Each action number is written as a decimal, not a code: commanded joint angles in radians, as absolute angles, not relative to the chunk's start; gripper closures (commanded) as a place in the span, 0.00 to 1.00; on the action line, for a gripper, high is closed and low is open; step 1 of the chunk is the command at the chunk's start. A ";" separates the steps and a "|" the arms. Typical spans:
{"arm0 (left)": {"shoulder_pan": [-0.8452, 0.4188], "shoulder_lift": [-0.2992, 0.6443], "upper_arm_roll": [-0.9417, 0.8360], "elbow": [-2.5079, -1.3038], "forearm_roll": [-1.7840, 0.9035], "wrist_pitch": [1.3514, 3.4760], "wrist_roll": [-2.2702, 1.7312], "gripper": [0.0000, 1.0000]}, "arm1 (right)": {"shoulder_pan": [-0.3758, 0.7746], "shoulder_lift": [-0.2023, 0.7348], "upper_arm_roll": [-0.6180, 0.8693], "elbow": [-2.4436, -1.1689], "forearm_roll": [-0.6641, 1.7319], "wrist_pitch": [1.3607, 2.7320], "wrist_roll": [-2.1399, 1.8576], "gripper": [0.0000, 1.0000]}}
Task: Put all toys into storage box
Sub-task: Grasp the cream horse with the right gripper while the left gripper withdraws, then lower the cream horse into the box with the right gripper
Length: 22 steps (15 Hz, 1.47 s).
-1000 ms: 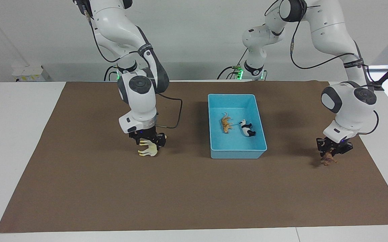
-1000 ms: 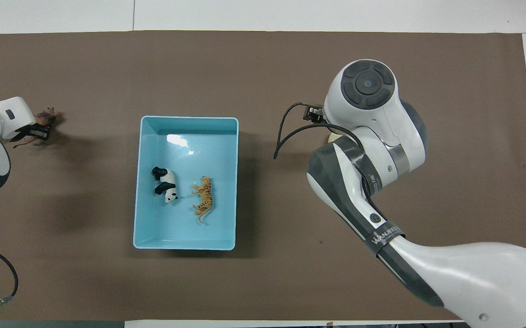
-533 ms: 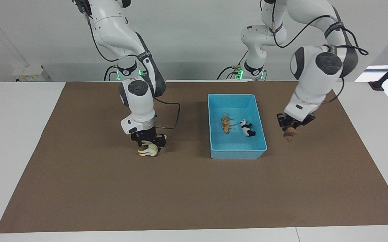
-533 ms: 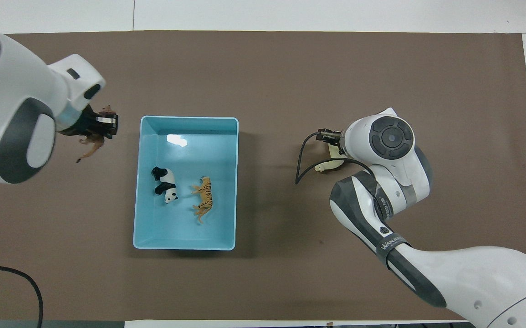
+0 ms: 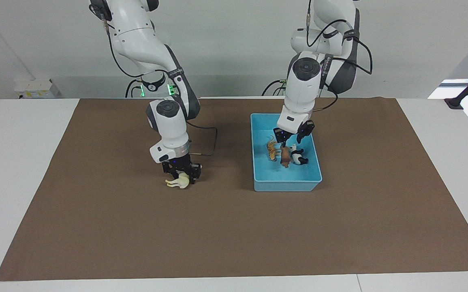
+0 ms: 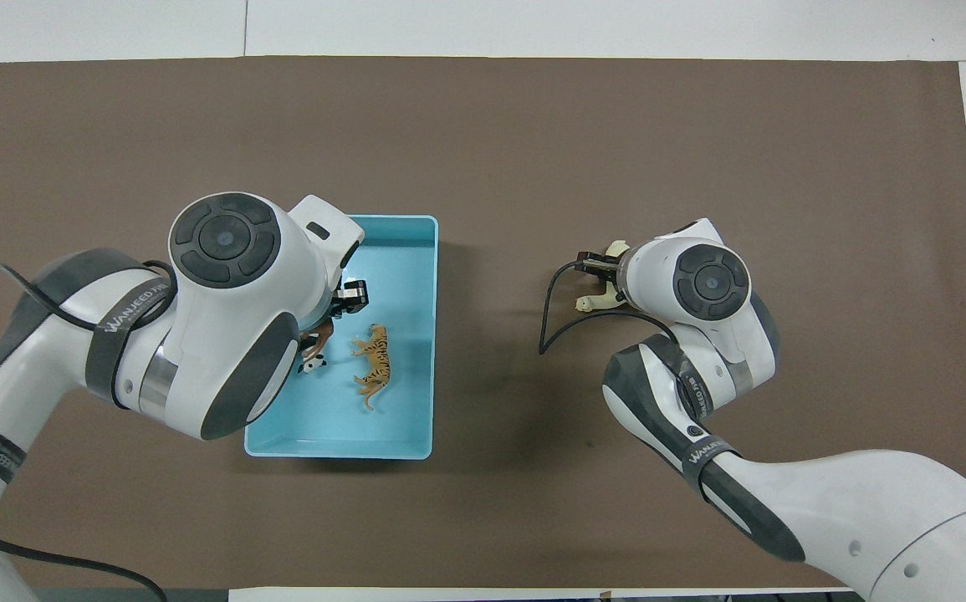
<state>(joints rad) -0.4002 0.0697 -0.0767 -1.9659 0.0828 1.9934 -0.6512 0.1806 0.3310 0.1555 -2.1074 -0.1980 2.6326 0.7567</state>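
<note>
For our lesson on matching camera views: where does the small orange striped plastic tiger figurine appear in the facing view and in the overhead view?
Facing view: the small orange striped plastic tiger figurine lies in the light blue rectangular plastic storage box, toward the right arm's end of it.
Overhead view: it lies in the same box, clear of the left arm.
Shared landmark: the brown lion-like figurine beside it.

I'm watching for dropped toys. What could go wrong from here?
The right gripper is down on the cream camel on the mat, apart from the storage box: it might slip out during the carry. The left gripper hangs low over the brown lion between tiger and panda; dipping could knock them.
</note>
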 commanded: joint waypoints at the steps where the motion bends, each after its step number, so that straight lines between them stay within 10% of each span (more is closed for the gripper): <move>1: -0.382 0.005 -0.054 -1.980 0.057 1.997 -0.657 0.00 | 0.179 0.327 0.161 -2.050 -0.199 2.486 0.759 1.00; 12: -0.048 0.062 -0.051 -1.460 0.018 1.429 -0.160 0.00 | 0.529 0.514 0.163 -1.177 -0.040 1.842 0.977 1.00; 22: 0.084 -0.035 -0.071 -1.611 0.006 1.453 0.020 0.00 | 0.733 0.670 0.155 -1.184 -0.141 2.000 1.088 1.00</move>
<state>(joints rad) 0.0756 0.0236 -0.0589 -1.5470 0.0166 1.4450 0.0035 0.7281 0.6529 0.1561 -1.1919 -0.1188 1.9718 1.0727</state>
